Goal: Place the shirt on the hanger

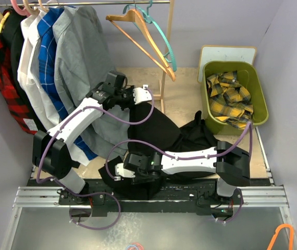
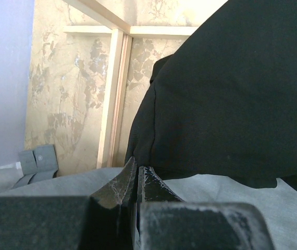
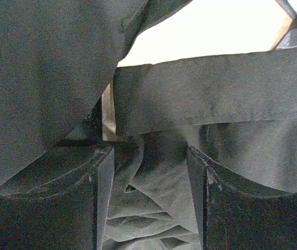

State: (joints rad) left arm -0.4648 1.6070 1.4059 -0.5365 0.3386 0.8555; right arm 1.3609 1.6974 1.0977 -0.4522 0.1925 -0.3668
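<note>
The black shirt [image 1: 153, 133] hangs in a bunched drape from my left gripper [image 1: 147, 95] down to the table's near edge. In the left wrist view my left gripper [image 2: 137, 167] is shut, its tips pinching the shirt's lower edge [image 2: 226, 94]. My right gripper [image 1: 118, 171] is low at the shirt's near end. In the right wrist view it [image 3: 149, 153] is open, with folded shirt fabric [image 3: 206, 94] lying between and above its fingers. The teal hanger [image 1: 161, 36] hangs on the rail at the top, behind a wooden hanger [image 1: 143, 36], far from both grippers.
Several garments, including a grey shirt [image 1: 81, 52], hang on the rail at the left; grey fabric [image 2: 232, 208] lies under my left gripper. The rack's wooden post [image 1: 164, 78] and base [image 2: 114, 94] stand mid-table. A green bin [image 1: 260, 99] holds a yellow plaid garment [image 1: 229, 99] at the right.
</note>
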